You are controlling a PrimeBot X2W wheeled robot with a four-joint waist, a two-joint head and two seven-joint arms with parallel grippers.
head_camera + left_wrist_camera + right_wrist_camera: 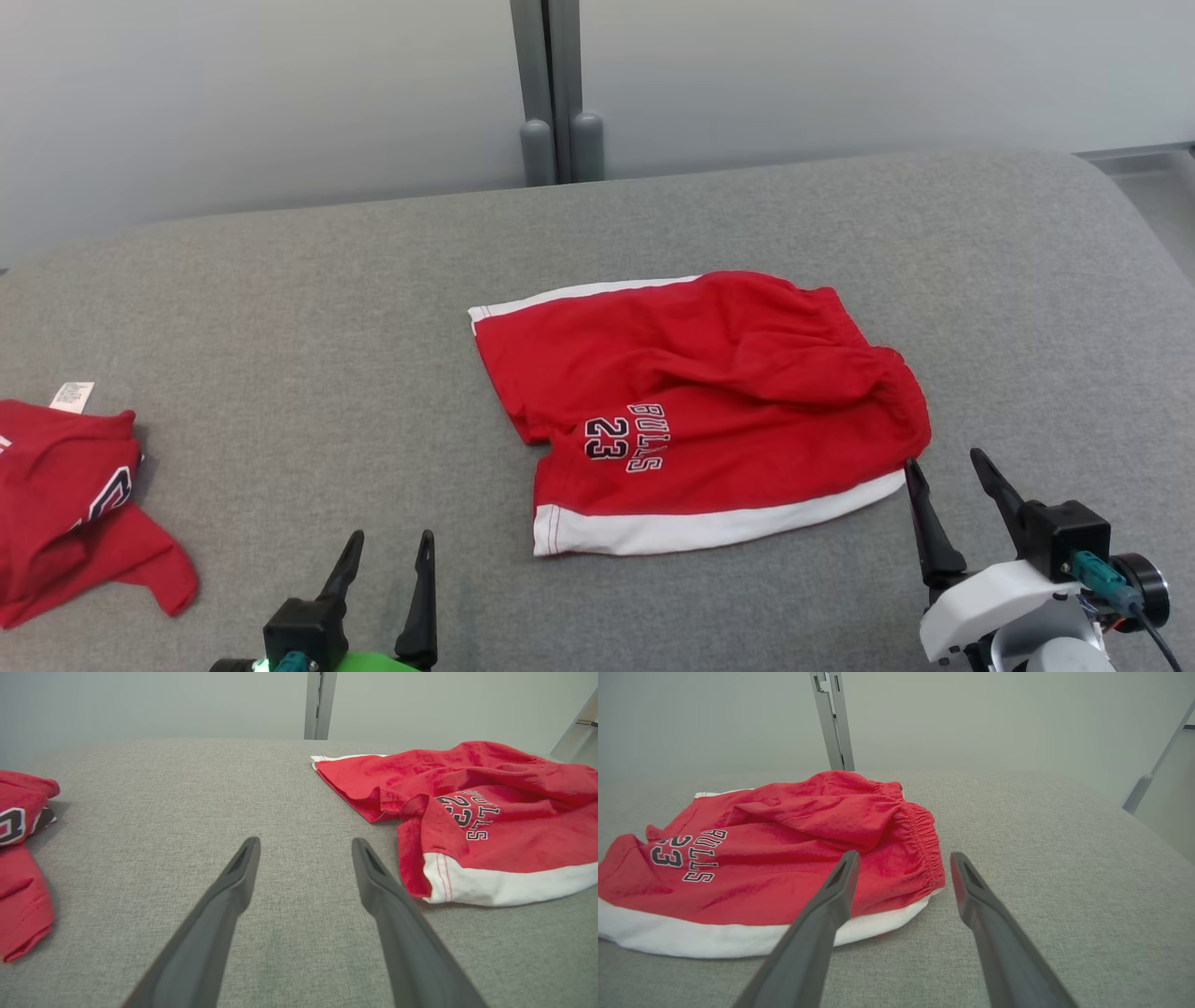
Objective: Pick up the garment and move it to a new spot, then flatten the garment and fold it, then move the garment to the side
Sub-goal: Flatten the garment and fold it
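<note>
On grey cushion (280,308), red garment (700,392) lettered "BULLS 23" — left jaws wide, right jaws wide

The head camera looks down from above; both wrist cameras sit low, facing forward, sharing the red shorts (700,411).

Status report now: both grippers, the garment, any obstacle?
Left gripper open, empty. Right gripper open, beside garment corner. Garment rumpled. Second red garment far left, apart.

Garment (514,858) cut by left wrist view's right edge; second red garment (65,504) by head view's left; tag (72,396) print unreadable.
</note>
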